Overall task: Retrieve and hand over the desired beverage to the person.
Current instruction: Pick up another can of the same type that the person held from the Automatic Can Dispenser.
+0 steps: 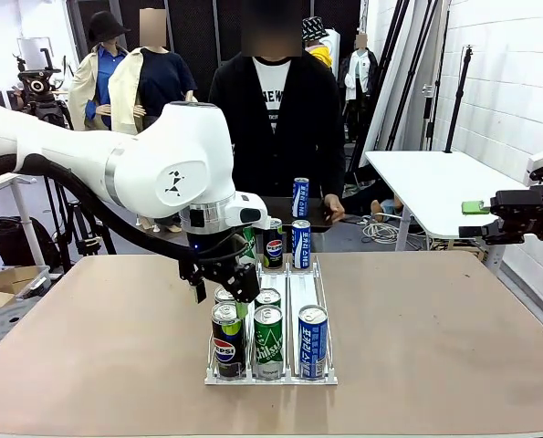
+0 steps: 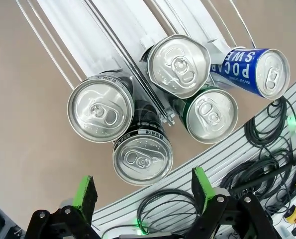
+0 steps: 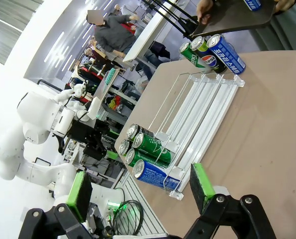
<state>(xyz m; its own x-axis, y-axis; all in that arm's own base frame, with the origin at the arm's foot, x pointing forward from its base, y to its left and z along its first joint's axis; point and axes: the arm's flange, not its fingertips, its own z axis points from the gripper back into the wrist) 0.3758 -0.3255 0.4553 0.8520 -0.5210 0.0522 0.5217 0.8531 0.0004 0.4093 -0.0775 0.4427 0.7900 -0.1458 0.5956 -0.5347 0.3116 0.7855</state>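
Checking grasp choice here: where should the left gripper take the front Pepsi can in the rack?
Probably grip the Pepsi can by its upper sidewall, coming straight down: it stands upright, top clear, while the green can beside it and the rails of the rack hem in its lower body.

Left arm (image 1: 116, 164) reaches in over the table (image 1: 435, 347) middle, wrist bent down. My left gripper (image 2: 144, 191) points downward, jaws wide, empty. Right gripper (image 3: 140, 189) sits beyond the right edge, jaws wide, empty.
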